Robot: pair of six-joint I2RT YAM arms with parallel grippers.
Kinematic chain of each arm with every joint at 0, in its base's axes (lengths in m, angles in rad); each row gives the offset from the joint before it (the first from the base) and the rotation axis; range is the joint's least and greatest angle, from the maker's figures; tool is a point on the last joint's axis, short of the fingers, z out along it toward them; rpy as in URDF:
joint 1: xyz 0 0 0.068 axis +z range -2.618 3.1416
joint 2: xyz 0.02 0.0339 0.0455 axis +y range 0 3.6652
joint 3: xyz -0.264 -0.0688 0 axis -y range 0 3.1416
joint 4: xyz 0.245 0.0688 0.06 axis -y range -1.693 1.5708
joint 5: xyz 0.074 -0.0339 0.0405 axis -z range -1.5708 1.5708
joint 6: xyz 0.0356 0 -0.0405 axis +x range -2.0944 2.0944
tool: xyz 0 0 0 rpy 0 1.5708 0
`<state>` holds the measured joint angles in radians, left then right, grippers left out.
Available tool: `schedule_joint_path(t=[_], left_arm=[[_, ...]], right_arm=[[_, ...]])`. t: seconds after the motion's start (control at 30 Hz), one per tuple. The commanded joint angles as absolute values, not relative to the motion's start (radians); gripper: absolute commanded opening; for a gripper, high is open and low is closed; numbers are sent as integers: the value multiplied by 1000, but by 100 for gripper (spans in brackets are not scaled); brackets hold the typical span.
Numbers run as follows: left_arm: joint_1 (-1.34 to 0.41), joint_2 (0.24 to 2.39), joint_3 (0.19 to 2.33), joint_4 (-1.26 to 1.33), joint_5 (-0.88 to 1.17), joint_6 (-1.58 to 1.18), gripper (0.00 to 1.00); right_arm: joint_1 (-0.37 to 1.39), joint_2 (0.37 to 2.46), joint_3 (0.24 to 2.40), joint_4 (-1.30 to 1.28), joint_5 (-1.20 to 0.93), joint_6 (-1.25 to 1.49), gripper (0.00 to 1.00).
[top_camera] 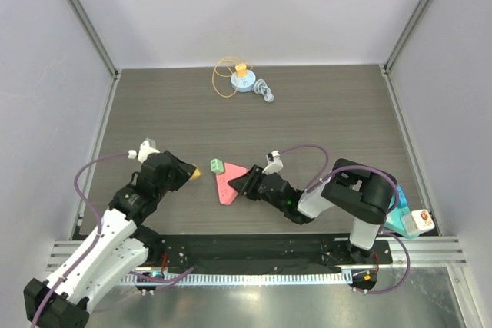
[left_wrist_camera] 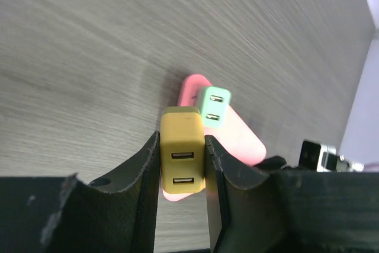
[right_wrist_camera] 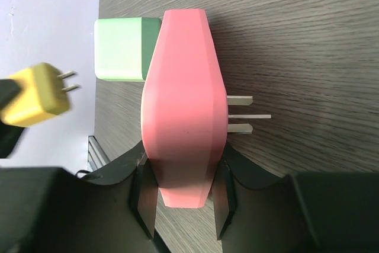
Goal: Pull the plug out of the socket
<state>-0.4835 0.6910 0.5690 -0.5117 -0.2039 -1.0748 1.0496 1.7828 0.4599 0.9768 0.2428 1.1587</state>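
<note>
The pink socket adapter (top_camera: 226, 187) lies mid-table with a green plug (top_camera: 217, 165) still seated in its far side. My right gripper (top_camera: 244, 183) is shut on the pink adapter (right_wrist_camera: 183, 111), whose metal prongs stick out to the right; the green plug (right_wrist_camera: 125, 48) shows at its upper left. My left gripper (top_camera: 187, 172) is shut on a yellow USB plug (left_wrist_camera: 182, 149), held clear of the adapter (left_wrist_camera: 237, 134). The yellow plug (right_wrist_camera: 37, 94) floats free with its two prongs bare in the right wrist view. The green plug (left_wrist_camera: 213, 106) shows beyond it in the left wrist view.
A small blue and yellow device with an orange cord (top_camera: 241, 77) and a grey piece (top_camera: 266, 92) lie at the far middle. A teal and white object (top_camera: 407, 221) sits at the near right edge. Grey walls enclose the table.
</note>
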Motion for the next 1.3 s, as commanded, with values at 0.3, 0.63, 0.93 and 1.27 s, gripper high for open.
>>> schedule_joint_path(t=[0.3,0.63,0.93,1.27], left_arm=[[-474,330,279,-572,-362,-1505,0],[-474,-45,155,-883,-368,-1640,5],[-474,72,161,-857,-370,-1681,27],[-474,117,215,-896,-371,-1690,82]], right_arm=[[1040,1893,463,989,169,1081,1],[1032,1933,476,1045,123,1108,1],[1032,1927,460,1063,118,1117,1],[1032,1933,474,1061,104,1114,1]])
